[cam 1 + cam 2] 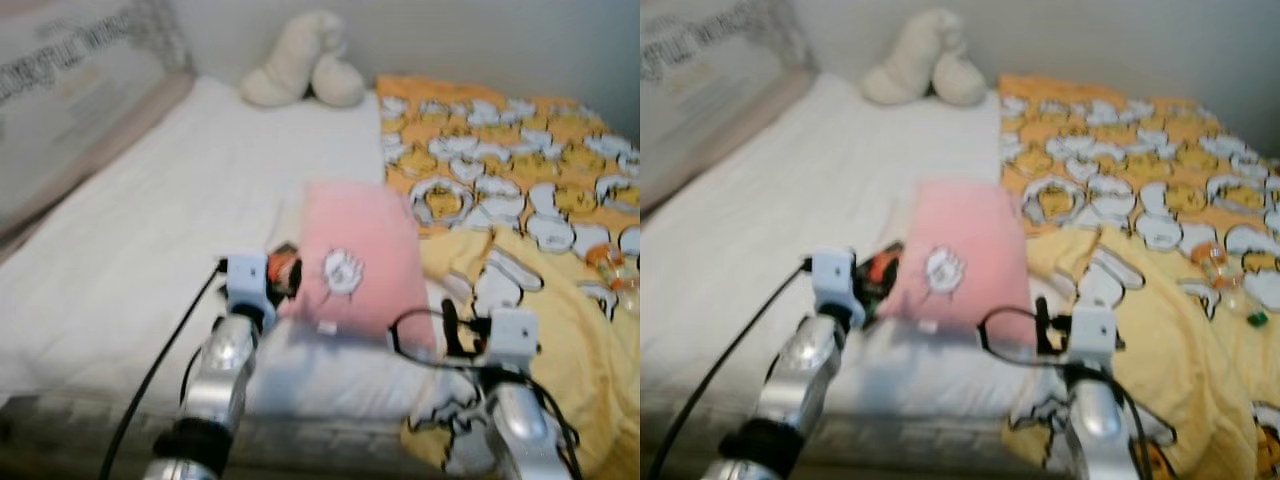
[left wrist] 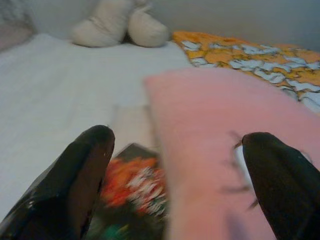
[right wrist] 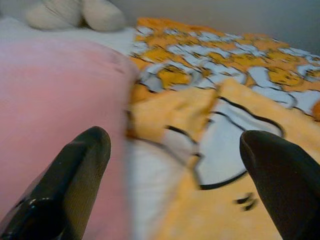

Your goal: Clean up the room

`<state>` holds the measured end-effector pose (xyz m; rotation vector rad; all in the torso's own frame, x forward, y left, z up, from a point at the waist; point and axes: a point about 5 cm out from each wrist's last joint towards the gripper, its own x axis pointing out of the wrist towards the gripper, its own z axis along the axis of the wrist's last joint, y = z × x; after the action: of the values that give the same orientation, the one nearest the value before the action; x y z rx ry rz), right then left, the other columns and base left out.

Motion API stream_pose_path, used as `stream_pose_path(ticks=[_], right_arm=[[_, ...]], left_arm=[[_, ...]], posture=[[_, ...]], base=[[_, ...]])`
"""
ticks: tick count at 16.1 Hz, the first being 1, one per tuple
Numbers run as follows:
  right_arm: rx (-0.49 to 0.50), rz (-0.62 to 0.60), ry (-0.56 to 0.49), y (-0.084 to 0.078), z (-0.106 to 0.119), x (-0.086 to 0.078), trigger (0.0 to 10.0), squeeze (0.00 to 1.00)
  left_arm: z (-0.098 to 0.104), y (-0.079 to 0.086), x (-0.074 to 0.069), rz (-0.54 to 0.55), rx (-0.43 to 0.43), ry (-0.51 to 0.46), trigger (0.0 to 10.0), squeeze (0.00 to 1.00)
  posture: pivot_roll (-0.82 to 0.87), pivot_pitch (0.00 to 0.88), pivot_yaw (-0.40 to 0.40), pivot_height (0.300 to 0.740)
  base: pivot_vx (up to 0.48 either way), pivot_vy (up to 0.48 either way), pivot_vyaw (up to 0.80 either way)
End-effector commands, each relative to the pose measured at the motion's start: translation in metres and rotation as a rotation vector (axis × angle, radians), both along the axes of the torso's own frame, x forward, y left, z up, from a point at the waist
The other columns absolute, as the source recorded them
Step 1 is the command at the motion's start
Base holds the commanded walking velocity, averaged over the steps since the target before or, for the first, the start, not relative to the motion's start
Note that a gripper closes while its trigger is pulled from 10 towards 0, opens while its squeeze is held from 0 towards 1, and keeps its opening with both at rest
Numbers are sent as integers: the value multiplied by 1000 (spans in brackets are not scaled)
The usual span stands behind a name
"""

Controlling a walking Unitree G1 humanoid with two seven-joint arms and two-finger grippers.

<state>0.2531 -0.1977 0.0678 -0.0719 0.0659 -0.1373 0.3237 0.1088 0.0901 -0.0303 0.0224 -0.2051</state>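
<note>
Both sets of fingers wide open, holding nothing. Left gripper (image 2: pixel 175 175) at the pink pillow's (image 1: pixel 355 262) left edge, over an orange packet (image 2: pixel 132 187). Right gripper (image 3: pixel 175 175) at its right edge, by the yellow blanket (image 1: pixel 540 300). Nothing tidied yet, probably; bottle (image 1: pixel 612 268) right of the pillow too.

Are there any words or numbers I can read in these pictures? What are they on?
No text can be read for sure.
Headboard: dark lettering, too blurred to read.
Pink pillow: a white picture, no words.
Packet beside the pillow: orange print, too blurred to read.
</note>
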Motion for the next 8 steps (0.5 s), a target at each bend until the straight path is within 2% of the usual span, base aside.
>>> stream_pose_path(ticks=[1, 2, 3, 5, 6, 7, 8], right_arm=[[-13, -44, -19, -16, 10, 6, 10000, 0], [-16, -43, -44, -20, 20, 14, 10000, 0], [-12, -56, -68, -28, 30, 22, 10000, 0], [3, -70, -86, -35, 39, 29, 10000, 0], [66, -95, -82, -50, 49, 43, 10000, 0], [103, -99, -68, -54, 49, 49, 10000, 0], [198, -105, -16, -59, 44, 58, 10000, 0]], left_arm=[[6, -14, 2, -28, -14, -10, 10000, 0], [9, -15, 5, -14, -19, -19, 10000, 0], [16, -17, 9, -22, -27, -29, 10000, 0], [24, -18, 16, -38, -10, -46, 10000, 0], [37, -21, 35, -57, 38, -31, 10000, 0], [41, -25, 42, -77, 43, -2, 10000, 0], [44, -36, 51, -141, 73, 77, 10000, 0]], posture=[[104, 0, 7, 736], [104, 0, 6, 736], [106, 0, 1, 736], [110, 0, -4, 736], [121, 0, -14, 736], [121, 0, -16, 736], [129, 0, -22, 736]], base=[[472, 0, 0], [480, 0, 0], [0, 0, 0], [0, 0, 0], [0, 0, 0], [0, 0, 0], [0, 0, 0]])
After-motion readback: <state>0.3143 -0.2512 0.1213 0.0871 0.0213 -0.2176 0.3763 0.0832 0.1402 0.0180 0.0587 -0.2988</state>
